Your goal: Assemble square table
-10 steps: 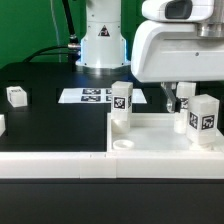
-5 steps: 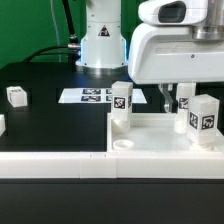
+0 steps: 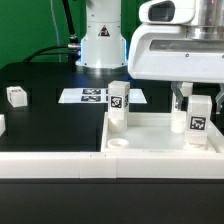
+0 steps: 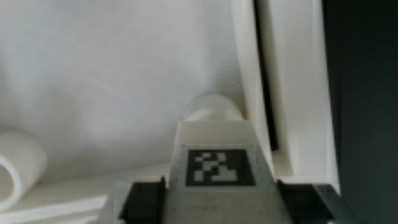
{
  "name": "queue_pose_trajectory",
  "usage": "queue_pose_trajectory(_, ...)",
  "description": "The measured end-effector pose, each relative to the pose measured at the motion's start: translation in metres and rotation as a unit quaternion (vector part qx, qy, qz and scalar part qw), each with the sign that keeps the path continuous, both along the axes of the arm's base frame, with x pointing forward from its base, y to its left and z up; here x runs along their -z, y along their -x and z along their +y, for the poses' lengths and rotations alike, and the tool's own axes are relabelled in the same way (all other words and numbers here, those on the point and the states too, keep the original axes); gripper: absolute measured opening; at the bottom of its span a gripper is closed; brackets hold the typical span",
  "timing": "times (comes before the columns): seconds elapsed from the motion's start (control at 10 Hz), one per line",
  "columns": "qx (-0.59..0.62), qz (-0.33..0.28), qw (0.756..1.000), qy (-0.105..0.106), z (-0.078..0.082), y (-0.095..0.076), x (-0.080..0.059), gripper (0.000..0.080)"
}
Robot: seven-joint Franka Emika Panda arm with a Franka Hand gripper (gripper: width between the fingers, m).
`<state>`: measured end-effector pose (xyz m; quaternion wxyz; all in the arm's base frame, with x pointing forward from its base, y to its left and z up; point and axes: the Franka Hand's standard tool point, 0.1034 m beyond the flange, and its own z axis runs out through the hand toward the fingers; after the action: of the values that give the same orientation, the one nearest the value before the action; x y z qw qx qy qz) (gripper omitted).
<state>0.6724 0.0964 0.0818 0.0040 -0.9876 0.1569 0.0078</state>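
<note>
The white square table slab [image 3: 160, 140] lies with its raised rim up at the exterior view's right. One tagged leg [image 3: 118, 100] stands upright in its far left corner socket. My gripper [image 3: 197, 103] is shut on a second tagged leg [image 3: 200, 118] that stands upright at the slab's near right corner. In the wrist view that leg [image 4: 217, 160] sits between my dark fingers [image 4: 150, 202], its tag facing the camera, with my gripper [image 4: 221, 202] down on it over the slab's rim [image 4: 285, 90]. A loose leg [image 3: 16, 95] lies at the exterior view's left.
The long white low wall [image 3: 50, 160] runs along the front. The marker board [image 3: 90, 96] lies flat in front of the robot base [image 3: 100, 45]. Another small white part [image 3: 2, 125] shows at the left edge.
The slab and both upright legs have shifted slightly toward the exterior view's left. My gripper has closed on the right leg.
</note>
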Motion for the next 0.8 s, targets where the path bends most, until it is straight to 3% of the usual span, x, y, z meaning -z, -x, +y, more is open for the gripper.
queue_pose_trajectory(0.3,0.181,-0.008,0.983,-0.002,0.007,-0.001,0.002,0.0288)
queue_pose_trajectory(0.5,0.324,-0.011,0.946,-0.001,0.019,0.000,0.004,0.0290)
queue_pose_trajectory(0.8,0.493,-0.018,0.870,-0.018,0.023,-0.002,0.004,0.0290)
